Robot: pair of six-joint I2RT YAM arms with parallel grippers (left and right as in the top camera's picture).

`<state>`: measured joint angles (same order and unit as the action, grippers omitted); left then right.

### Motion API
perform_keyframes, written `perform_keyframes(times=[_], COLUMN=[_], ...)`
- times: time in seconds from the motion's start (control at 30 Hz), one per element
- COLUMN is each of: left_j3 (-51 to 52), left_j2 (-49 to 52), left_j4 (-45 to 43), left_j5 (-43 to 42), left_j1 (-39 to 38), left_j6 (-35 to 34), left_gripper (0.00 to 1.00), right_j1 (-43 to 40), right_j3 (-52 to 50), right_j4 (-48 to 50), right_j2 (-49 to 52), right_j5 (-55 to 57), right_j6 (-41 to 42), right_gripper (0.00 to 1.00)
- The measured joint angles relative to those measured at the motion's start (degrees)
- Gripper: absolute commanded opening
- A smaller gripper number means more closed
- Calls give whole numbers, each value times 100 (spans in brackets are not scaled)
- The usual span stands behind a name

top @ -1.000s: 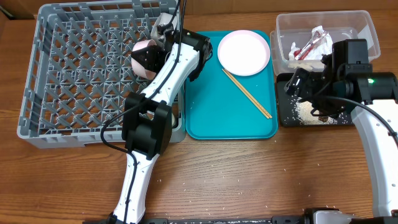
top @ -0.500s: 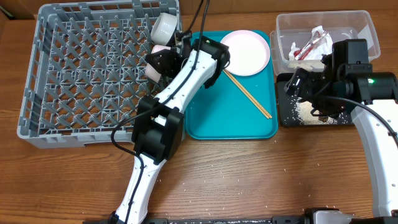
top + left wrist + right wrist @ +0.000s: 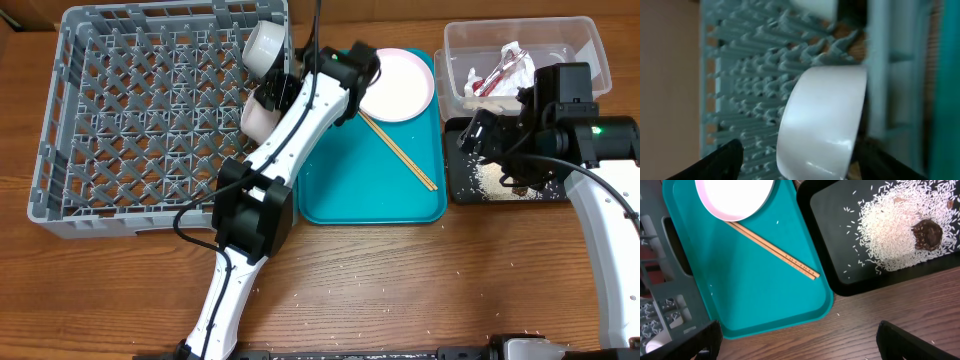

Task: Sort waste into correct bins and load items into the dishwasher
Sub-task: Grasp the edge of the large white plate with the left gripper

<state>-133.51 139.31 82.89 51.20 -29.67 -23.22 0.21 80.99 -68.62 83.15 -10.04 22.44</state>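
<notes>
A white bowl [image 3: 256,118] [image 3: 822,120] lies on its side against the right wall of the grey dishwasher rack [image 3: 110,130]. My left gripper [image 3: 272,100] [image 3: 802,165] stands open around it, with a gap showing beside the left finger. A second white bowl [image 3: 266,43] rests in the rack's far right corner. The white plate [image 3: 400,85] [image 3: 735,197] and chopsticks [image 3: 398,152] [image 3: 775,250] lie on the teal tray [image 3: 370,190]. My right gripper [image 3: 482,135] [image 3: 805,347] hangs open and empty near the black tray [image 3: 460,185]. That tray holds rice [image 3: 900,230] and a brown lump [image 3: 926,234].
The clear tub [image 3: 580,40] at the back right holds the crumpled white-and-red wrapper [image 3: 500,72]. A few rice grains lie scattered on the wooden table [image 3: 400,290] in front. My left arm [image 3: 245,210] stretches over the rack's right edge.
My left gripper has opened and let go of the bowl, which now rests at the rack's right wall. The left wrist swung right, toward the plate. The right arm has not moved.
</notes>
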Motion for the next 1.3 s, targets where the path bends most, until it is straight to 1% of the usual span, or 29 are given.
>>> perform_keyframes(times=[0.17, 0.27, 0.33, 0.37, 0.47, 0.53, 0.67, 0.77, 0.8, 0.87, 0.97, 1.07, 1.17, 1.3], left_j3=[-981, -1532, -1825, -1902, -1954, -1891, -1729, -1683, -1668, -1637, -1565, -1561, -1561, -1561], left_j2=[0, 0, 0, 0, 0, 0, 59, 286, 503, 772, 1165, 1386, 1480, 1515], left_j4=[-17, -42, -223, -341, -704, -1021, -1639, -1821, -1851, -1912, -2000, -2166, -2284, -2448], left_j5=[-1121, -1812, -2498, -2782, -3602, -3921, -4242, -4334, -4380, -4417, -4463, -4487, -4503, -4505], left_j1=[90, 162, 197, 214, 229, 227, 201, 188, 166, 162, 155, 153, 153, 153], left_j6=[695, 1043, 1239, 1318, 1191, 857, 205, -184, -417, -658, -914, -1014, -1082, -1126], left_gripper=[81, 82, 73, 72, 72, 71, 69, 66, 66, 66, 63, 60, 57, 50], right_j1=[-2, -2, 0, 0, 0, 0, -2, 0, -2, 0, 0, -2, 0, -2], right_j3=[0, 0, 0, 0, 0, 0, 0, 0, 0, 0, 0, 0, 0, 0], right_j4=[2, 0, 4, 2, 2, 2, 2, 2, -4, 2, 0, 0, 2, 0], right_j2=[0, 0, 0, 0, 0, 0, 0, 0, 0, 0, 0, 0, 0, 0], right_j5=[-2, -2, -2, -2, -2, 0, -4, -2, 0, -2, -2, -2, -2, -2], right_j6=[2, 0, 0, -2, 0, 2, 0, 0, 0, 0, 0, 0, 0, 0], right_gripper=[100, 100, 100, 100, 100, 100, 100, 100, 100, 100, 100, 100, 100, 100])
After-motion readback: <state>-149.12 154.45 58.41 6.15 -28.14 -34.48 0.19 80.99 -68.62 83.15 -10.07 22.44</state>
